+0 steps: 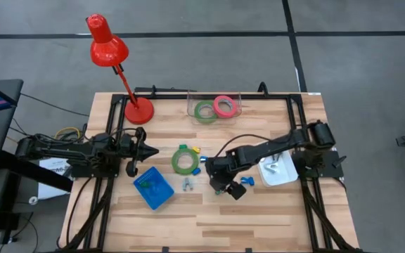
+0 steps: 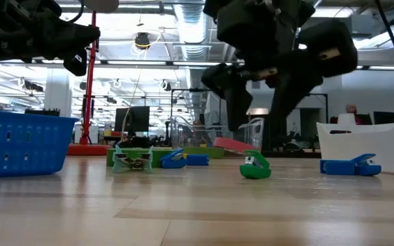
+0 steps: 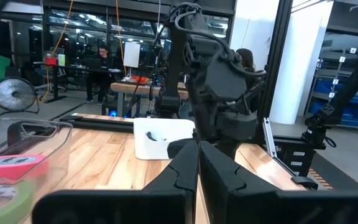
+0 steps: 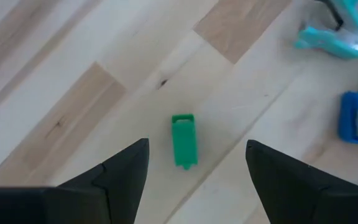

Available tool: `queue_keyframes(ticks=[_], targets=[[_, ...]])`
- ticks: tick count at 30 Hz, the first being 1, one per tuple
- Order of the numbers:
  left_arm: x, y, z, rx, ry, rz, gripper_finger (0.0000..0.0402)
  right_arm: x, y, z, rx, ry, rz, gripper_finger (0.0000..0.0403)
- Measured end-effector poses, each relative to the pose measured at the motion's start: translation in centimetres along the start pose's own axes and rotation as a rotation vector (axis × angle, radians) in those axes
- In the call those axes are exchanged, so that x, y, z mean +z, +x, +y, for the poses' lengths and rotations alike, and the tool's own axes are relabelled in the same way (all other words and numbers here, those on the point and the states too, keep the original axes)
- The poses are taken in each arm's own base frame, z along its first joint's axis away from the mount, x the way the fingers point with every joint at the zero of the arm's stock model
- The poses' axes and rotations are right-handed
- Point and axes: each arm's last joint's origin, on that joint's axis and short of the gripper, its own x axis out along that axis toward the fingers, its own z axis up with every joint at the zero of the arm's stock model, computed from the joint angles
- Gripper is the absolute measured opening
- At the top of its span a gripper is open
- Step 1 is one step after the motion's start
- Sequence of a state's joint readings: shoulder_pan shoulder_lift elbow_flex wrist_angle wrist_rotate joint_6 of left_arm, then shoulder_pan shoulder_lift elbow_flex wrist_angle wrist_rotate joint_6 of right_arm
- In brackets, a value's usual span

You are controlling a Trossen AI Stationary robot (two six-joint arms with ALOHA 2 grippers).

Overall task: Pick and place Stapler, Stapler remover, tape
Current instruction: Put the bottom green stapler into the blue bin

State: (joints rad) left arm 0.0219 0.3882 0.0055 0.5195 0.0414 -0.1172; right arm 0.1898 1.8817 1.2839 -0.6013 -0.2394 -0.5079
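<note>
From above: right end effector (image 1: 219,184) low over the table (image 1: 259,218), just right of the loose green tape ring (image 1: 184,159); two more tape rings (image 1: 214,108) in the clear tray (image 1: 238,102) behind it. From table height: small green stapler right under that end effector. From the right wrist: fingers (image 4: 124,167) wide open, holding nothing, stapler between them. From the left wrist: left end effector (image 3: 197,180) closed, empty.

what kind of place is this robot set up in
Probably a robotics lab or workshop. The wooden table stands on a grey taped floor, a person sits at a desk behind it, and blue storage bins fill shelving, under exposed ceiling ducts.
</note>
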Motion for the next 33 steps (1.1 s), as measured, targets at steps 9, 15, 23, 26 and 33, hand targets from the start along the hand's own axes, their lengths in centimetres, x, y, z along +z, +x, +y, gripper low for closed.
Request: queue_keyframes(ticks=[9,15,23,26,33], targets=[[0.0,0.0,0.0,0.000,0.000,-0.003,0.0008,-0.3,2.5,0.3,0.039,-0.001,0.057,0.0260],[0.0,0.0,0.0,-0.001,0.001,-0.005,0.0008,-0.5,3.1,0.2,0.043,0.001,0.065,0.0260],[0.1,0.0,0.0,-0.001,0.000,-0.005,0.0008,-0.5,3.1,0.2,0.042,0.002,0.065,0.0226],[0.1,0.0,0.0,-0.001,0.000,-0.006,0.0008,-0.5,3.1,0.2,0.042,0.002,0.065,0.0194],[0.1,0.0,0.0,-0.001,0.000,-0.005,0.0008,-0.5,3.1,0.2,0.042,0.002,0.064,0.0121]])
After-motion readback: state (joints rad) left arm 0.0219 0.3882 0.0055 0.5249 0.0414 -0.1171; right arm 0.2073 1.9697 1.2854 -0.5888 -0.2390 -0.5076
